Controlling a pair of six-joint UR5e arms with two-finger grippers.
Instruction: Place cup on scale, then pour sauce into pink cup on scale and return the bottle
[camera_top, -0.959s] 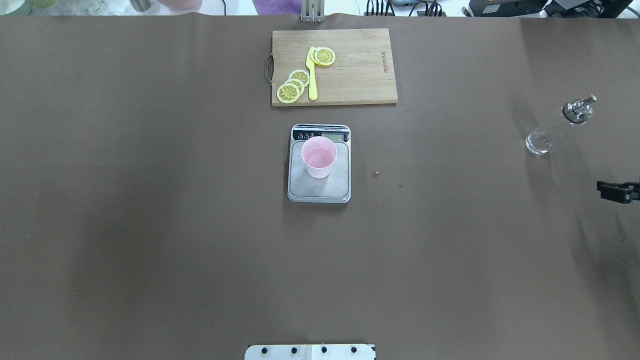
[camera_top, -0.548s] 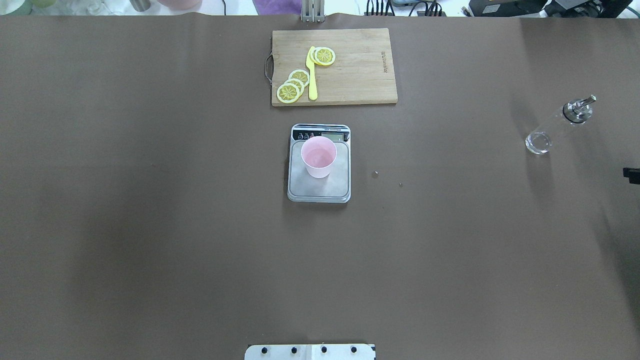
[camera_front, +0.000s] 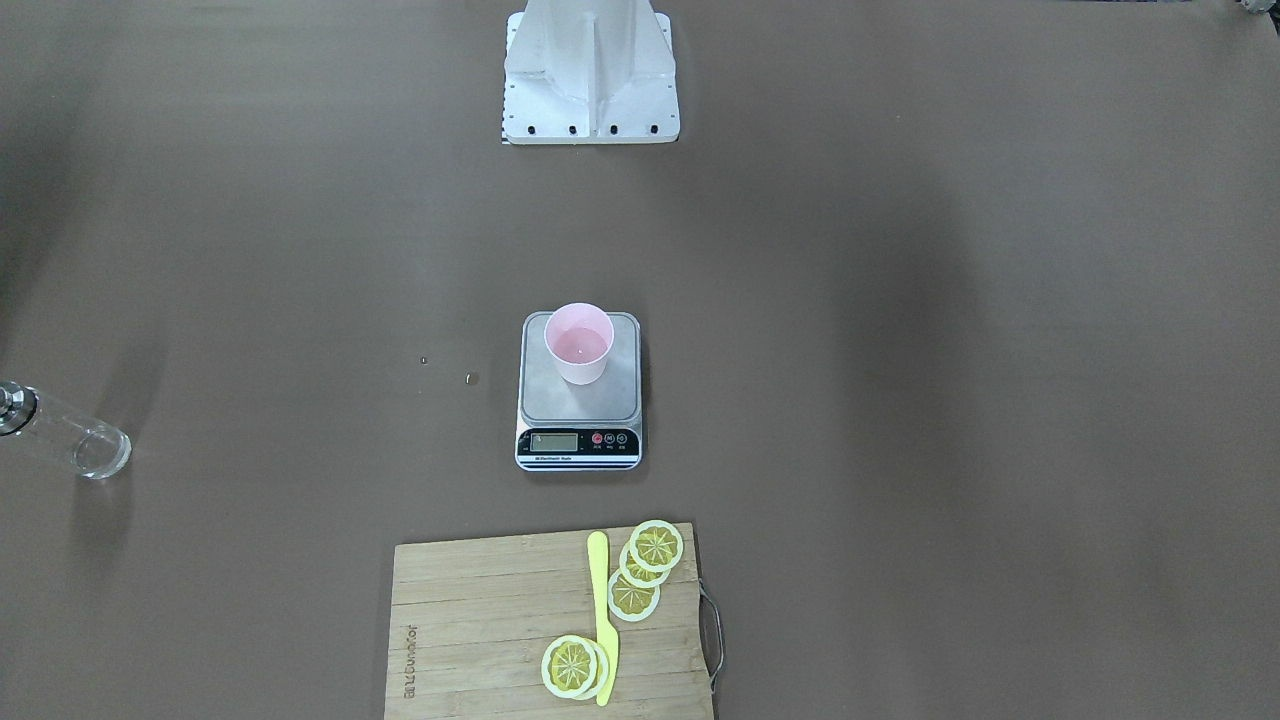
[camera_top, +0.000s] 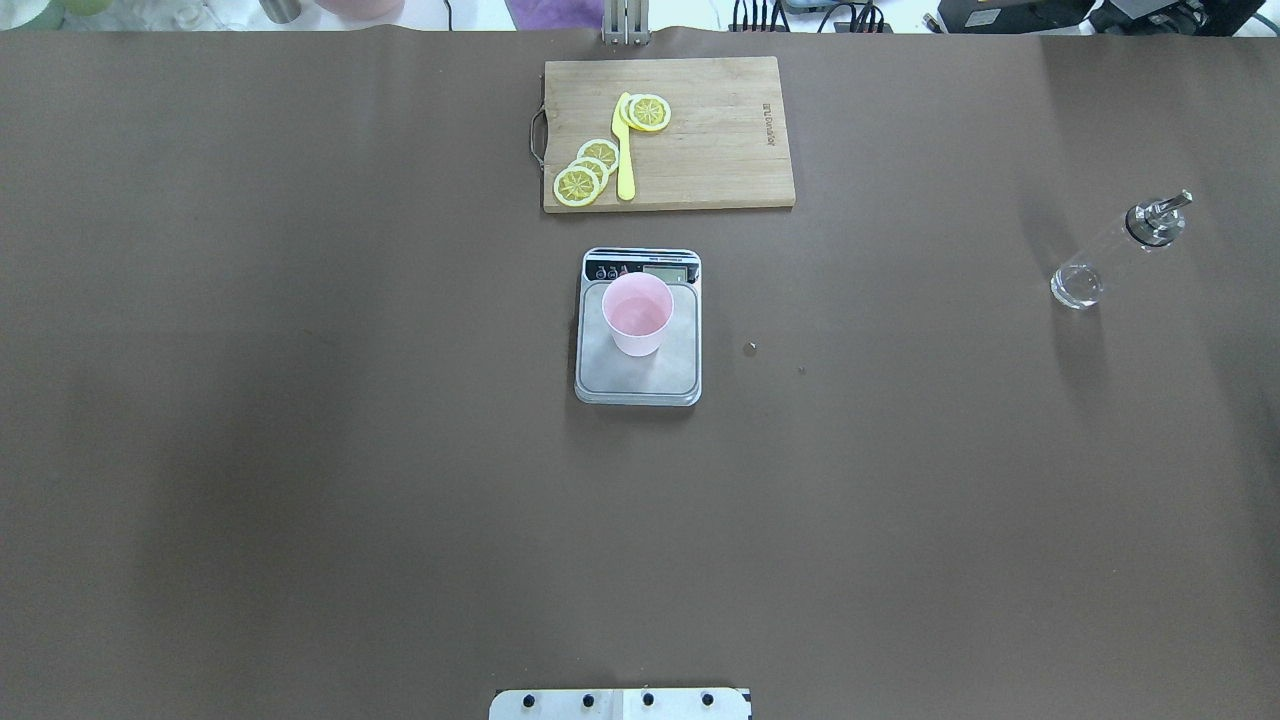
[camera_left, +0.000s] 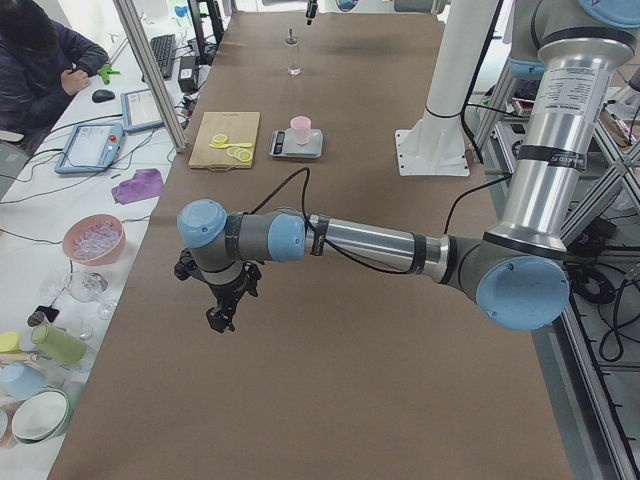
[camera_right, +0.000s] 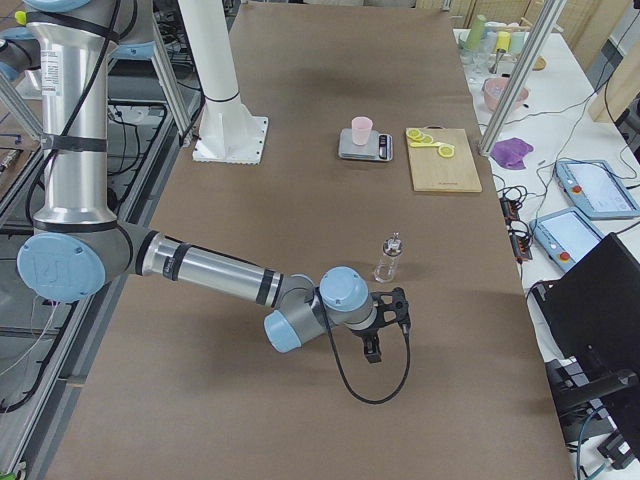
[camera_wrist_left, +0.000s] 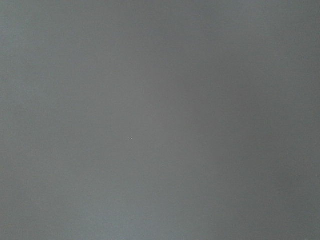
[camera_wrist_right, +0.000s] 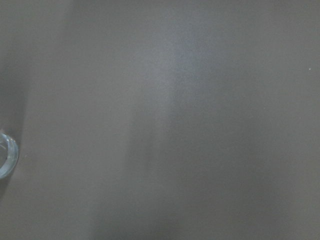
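Your left gripper (camera_left: 220, 318) shows only in the left side view. It points down over the table (camera_top: 300, 450), and you cannot tell from there whether its fingers are apart or together. In that view the scale (camera_top: 600, 375) lies well away from it, up at about 1 o'clock.

Your right gripper (camera_right: 370, 350) also shows only from the sides, so its fingers cannot be judged either. In the right side view it hangs pointing down, near the bottle (camera_right: 388, 258) but apart from it, at about 6 o'clock of it. The right wrist view catches only a sliver of the bottle's clear base at its 9 o'clock edge.

The bottle stands upright on the table with its silver spout on top, and nothing grips it. Seen from overhead, it is at 3 o'clock of the scale, well apart from it.

The cup (camera_top: 637, 312) stands upright on the scale's steel platform. It sits around the middle, clear of the black display strip. You cannot tell whether it holds anything.

Two small specks (camera_top: 750, 347) lie on the table between the scale and the bottle, nearer the scale.

At 12 o'clock of the scale lies a board (camera_top: 720, 140) with lemon slices (camera_top: 578, 185) and a yellow knife (camera_top: 624, 150) on it.
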